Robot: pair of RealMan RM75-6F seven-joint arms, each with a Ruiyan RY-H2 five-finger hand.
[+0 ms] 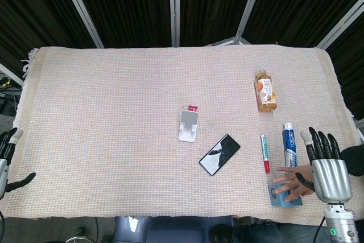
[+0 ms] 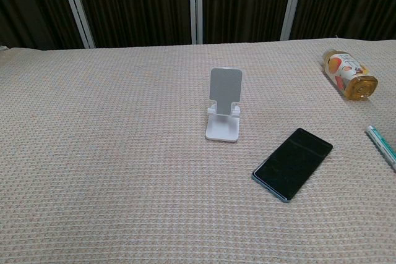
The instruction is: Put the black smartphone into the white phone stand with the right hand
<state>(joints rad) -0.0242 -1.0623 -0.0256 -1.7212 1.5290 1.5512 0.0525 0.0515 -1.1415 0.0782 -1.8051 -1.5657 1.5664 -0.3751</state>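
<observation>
The black smartphone [image 1: 219, 154] [image 2: 292, 163] lies flat and slanted on the woven cloth, just right of and nearer than the white phone stand [image 1: 189, 124] [image 2: 224, 104]. The stand is upright with nothing in it. My right hand [image 1: 329, 166] hovers at the table's near right corner, fingers straight and spread, holding nothing, well right of the phone. My left hand [image 1: 8, 152] stays at the near left edge, fingers apart and holding nothing. Neither hand shows in the chest view.
A tea bottle [image 1: 265, 90] [image 2: 348, 75] lies at the right. A red-and-white tube [image 1: 264, 153] and a blue-and-white tube [image 1: 290, 146] [image 2: 383, 145] lie between phone and right hand. A person's hand [image 1: 293, 183] rests on a small blue item [image 1: 282, 196] beside my right hand.
</observation>
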